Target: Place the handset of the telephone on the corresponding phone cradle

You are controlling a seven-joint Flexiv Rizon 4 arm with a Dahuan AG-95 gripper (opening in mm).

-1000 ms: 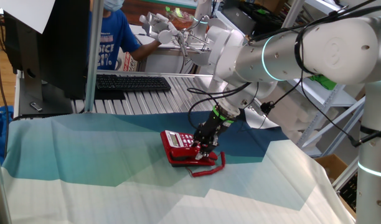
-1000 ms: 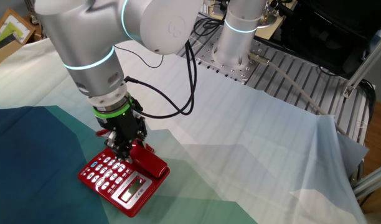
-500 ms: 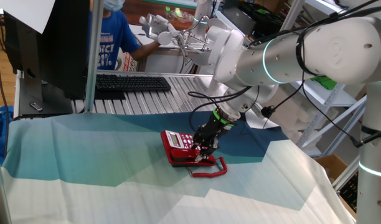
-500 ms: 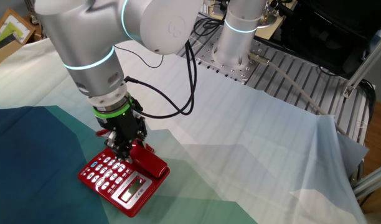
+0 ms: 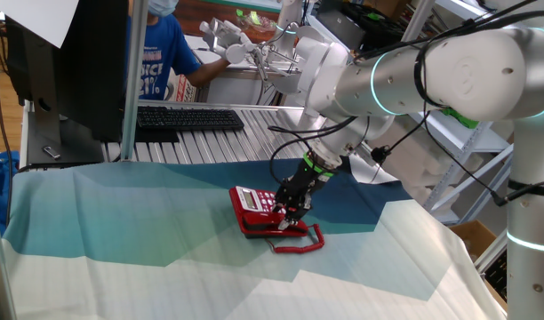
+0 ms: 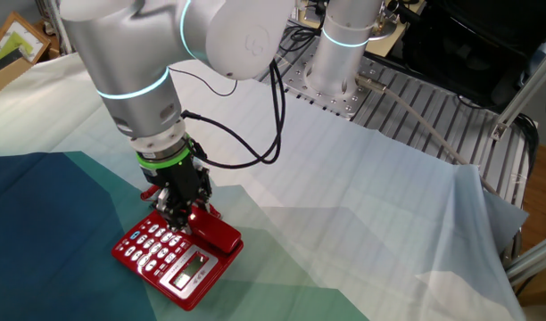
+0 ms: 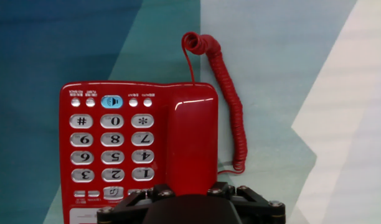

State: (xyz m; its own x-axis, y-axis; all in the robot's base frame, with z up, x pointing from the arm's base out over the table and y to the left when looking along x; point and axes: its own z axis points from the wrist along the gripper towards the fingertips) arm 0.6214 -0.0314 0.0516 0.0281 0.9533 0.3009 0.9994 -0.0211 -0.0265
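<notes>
The red telephone lies on the teal cloth, its keypad left of the handset in the hand view. The glossy red handset lies along the base's right side and covers the phone cradle, which is hidden beneath it. My gripper is shut on the handset, its black fingers hugging both sides of the near end. The red coiled cord curls on the cloth to the right. From the side, the gripper stands low over the telephone; from the other side the gripper sits between keypad and handset.
A black keyboard and a dark monitor stand at the back left, with a person in blue behind them. The arm's base and a slatted metal table top lie at the far side.
The gripper has stayed still at the handset over the base. The coiled cord has slid a little to the right on the cloth.
</notes>
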